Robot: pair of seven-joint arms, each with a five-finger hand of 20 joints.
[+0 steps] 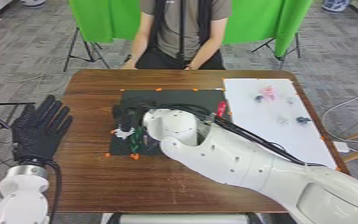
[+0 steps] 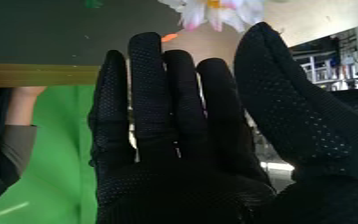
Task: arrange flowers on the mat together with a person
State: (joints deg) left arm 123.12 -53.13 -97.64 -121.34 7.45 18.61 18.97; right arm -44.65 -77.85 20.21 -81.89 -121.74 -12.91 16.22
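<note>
White and jointed, the robot's right arm [image 1: 233, 155] slants over the brown wooden table [image 1: 184, 187], bringing its black-gloved right hand [image 1: 129, 114] above the left part of the dark mat [image 1: 167, 94]. That hand is released: the right wrist view shows its fingers extended and its thumb held apart, with nothing grasped. Near the fingertips in the same view is a flower [image 2: 215, 11] with white, pink-tinged petals and a yellow centre, not held. Seen from the head, a small white flower [image 1: 122, 133] lies by the mat's left edge, just beside a slender green piece [image 1: 135, 140]. Along the mat's right side is a narrow red object [image 1: 222, 107]. Beyond that side, a white rectangular sheet [image 1: 255, 130] bears a pink flower [image 1: 268, 92] and a small dark piece [image 1: 303, 120]. Off the table's left side, the black-gloved left hand [image 1: 38, 136] is relaxed and empty, its fingers straight.
</note>
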